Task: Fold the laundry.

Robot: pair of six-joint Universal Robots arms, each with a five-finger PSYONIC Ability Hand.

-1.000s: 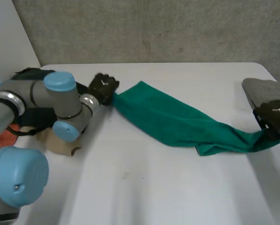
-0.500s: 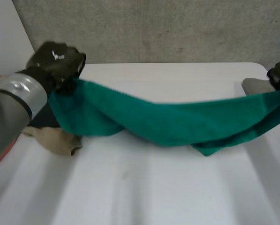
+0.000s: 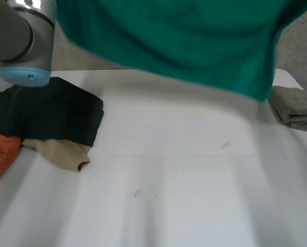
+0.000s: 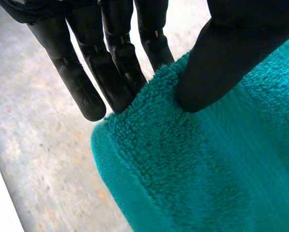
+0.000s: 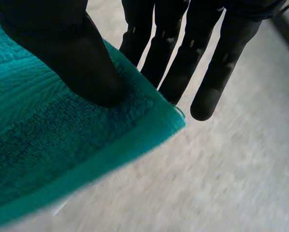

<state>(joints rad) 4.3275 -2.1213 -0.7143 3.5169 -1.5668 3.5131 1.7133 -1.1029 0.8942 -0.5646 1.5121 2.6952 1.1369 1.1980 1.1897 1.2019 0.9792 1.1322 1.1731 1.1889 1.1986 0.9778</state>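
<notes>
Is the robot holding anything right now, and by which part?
Yes, the green towel, lifted above the table. The left hand pinches it at one corner, and the right hand pinches it at another corner.

Upper part of the teal terry towel (image 3: 194, 36) is cut by the frame top, and it hides the far edge of the white desk (image 3: 168, 195). Grey left arm (image 3: 19, 31) cut at the corner. Orange cloth (image 3: 0, 152) and folded grey cloth (image 3: 297, 105) clipped at the sides. Beige cloth (image 3: 63, 153) lies partly under black cloth (image 3: 50, 116). Left hand (image 4: 241, 48) and right hand (image 5: 62, 53): some fingertips hidden behind towel corners.
</notes>
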